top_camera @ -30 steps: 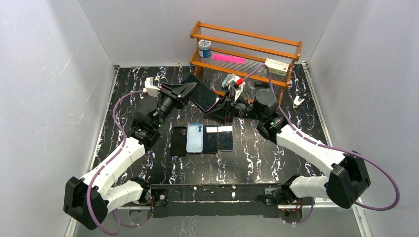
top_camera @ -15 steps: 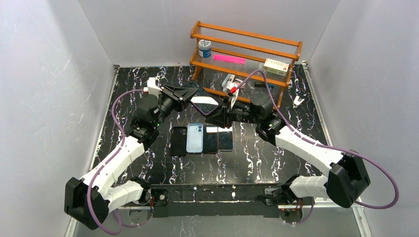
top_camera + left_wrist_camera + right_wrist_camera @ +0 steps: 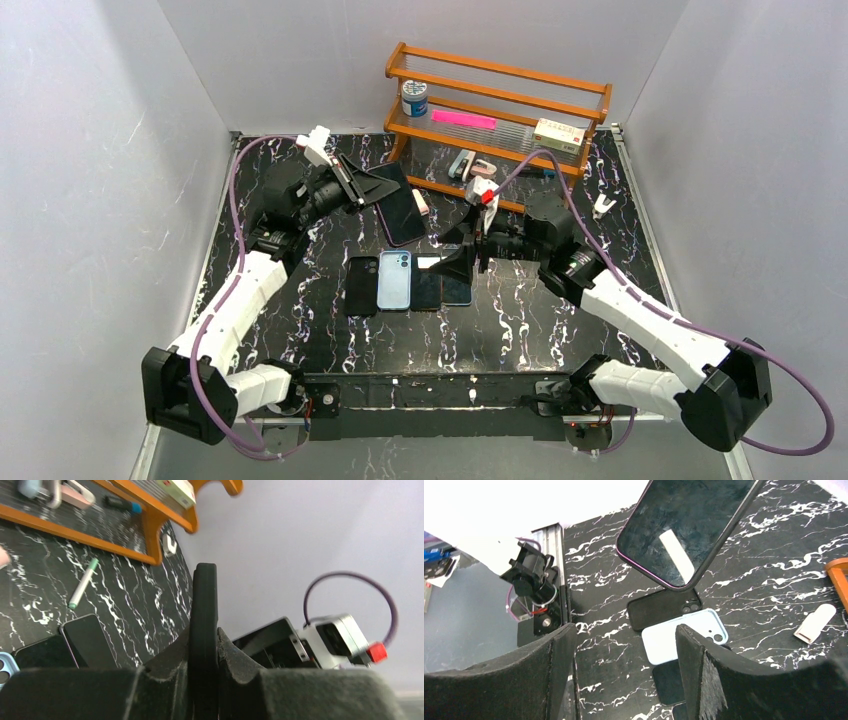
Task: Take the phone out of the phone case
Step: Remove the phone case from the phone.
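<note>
Tabletop [image 3: 520, 310]: right claw [image 3: 452, 262] now off phone [image 3: 402, 215]

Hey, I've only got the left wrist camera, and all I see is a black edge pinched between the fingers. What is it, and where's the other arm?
Observer: The left gripper is shut on a dark phone; the right wrist view shows its glass face with a purplish rim, held above the table.
Operator: Is the right gripper on it too?
Observer: No, the right gripper is open and apart from it, high over two dark phones lying on the table.
Operator: Anything else down there?
Observer: Outside your frame, a black case lies back up beside a light blue case; whether either holds a phone I can't tell.
</note>
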